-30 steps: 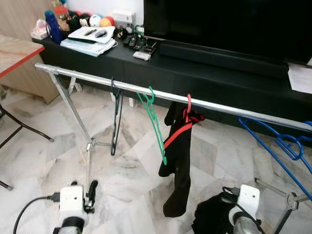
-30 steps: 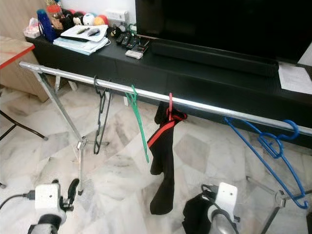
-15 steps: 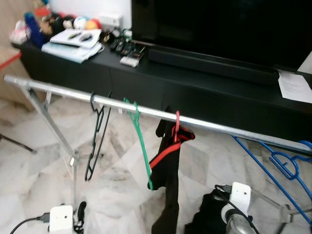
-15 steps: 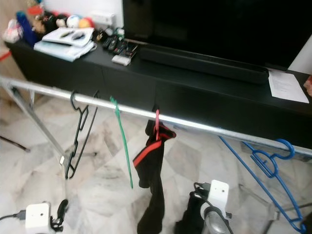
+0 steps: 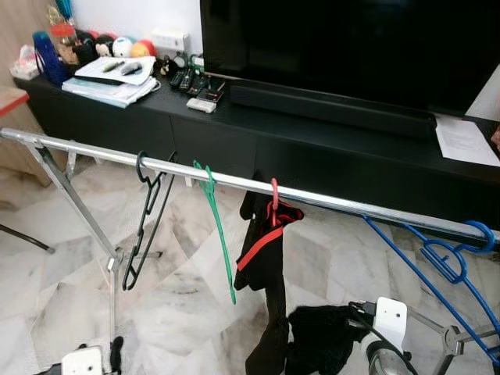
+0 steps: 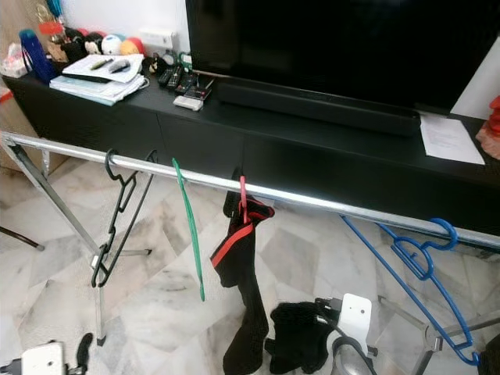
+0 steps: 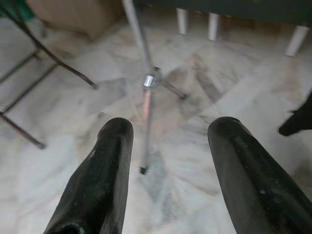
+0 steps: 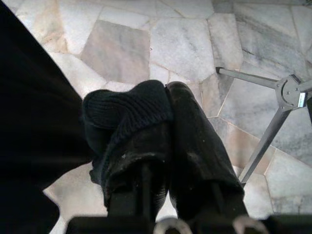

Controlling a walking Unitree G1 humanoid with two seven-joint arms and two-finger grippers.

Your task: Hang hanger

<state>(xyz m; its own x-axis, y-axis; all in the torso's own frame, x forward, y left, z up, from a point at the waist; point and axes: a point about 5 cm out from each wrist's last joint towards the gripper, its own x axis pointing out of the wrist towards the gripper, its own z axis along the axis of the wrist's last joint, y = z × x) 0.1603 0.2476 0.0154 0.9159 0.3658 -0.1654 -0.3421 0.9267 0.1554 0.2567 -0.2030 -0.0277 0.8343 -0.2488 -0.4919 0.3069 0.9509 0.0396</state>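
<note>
A silver clothes rail (image 5: 351, 205) crosses in front of me. On it hang a black hanger (image 5: 148, 205), a green hanger (image 5: 219, 234), a red hanger (image 5: 274, 193) carrying a black garment with red trim (image 5: 269, 266), and a blue hanger (image 5: 447, 262) at the right end. My right gripper (image 8: 168, 97) is low, below the rail, shut on a bunched black knitted cloth (image 5: 320, 344). The cloth covers one finger. My left gripper (image 7: 168, 131) hangs open near the floor at the lower left, with nothing between its fingers (image 7: 109, 165).
Behind the rail stands a long black TV console (image 5: 328, 148) with a large TV (image 5: 351, 39), papers, remotes and small items. The rack's left leg (image 7: 147, 112) and right leg joint (image 8: 288, 92) stand on the marble floor. A folding table's legs (image 7: 29, 63) are at the left.
The camera has shifted, so the rail and console sit differently in the picture. My left arm has dropped lower in view. The right gripper still holds the black cloth.
</note>
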